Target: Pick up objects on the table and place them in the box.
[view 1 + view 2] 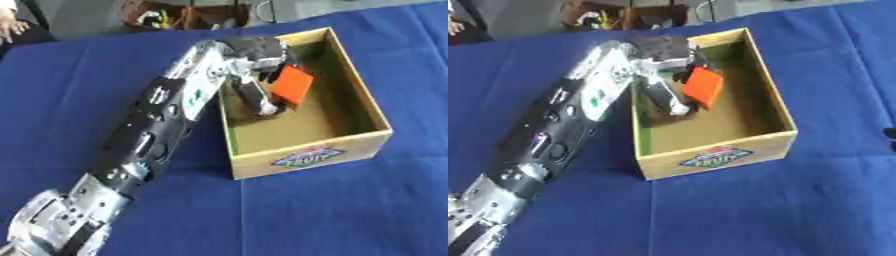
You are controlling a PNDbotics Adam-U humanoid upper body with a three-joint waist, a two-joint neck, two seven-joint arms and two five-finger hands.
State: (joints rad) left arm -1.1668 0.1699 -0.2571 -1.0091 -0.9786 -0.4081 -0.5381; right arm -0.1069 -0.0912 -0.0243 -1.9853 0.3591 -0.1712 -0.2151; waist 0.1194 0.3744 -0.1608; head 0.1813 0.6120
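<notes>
Right eye view caught a dark bit, possibly the right hand (890, 133), at its right edge; fingers unreadable. Left hand (254, 75) reached inside the box (350, 70), fingers curled round an orange block (292, 84).

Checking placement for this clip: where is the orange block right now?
The orange block is inside the box, toward its far left part, held by the left hand reaching over the left wall.

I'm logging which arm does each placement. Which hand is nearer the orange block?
Left. The left hand reaches into the box, fingers curled around the orange block. The right hand appears in neither view, apart from a dark sliver at one edge.
</notes>
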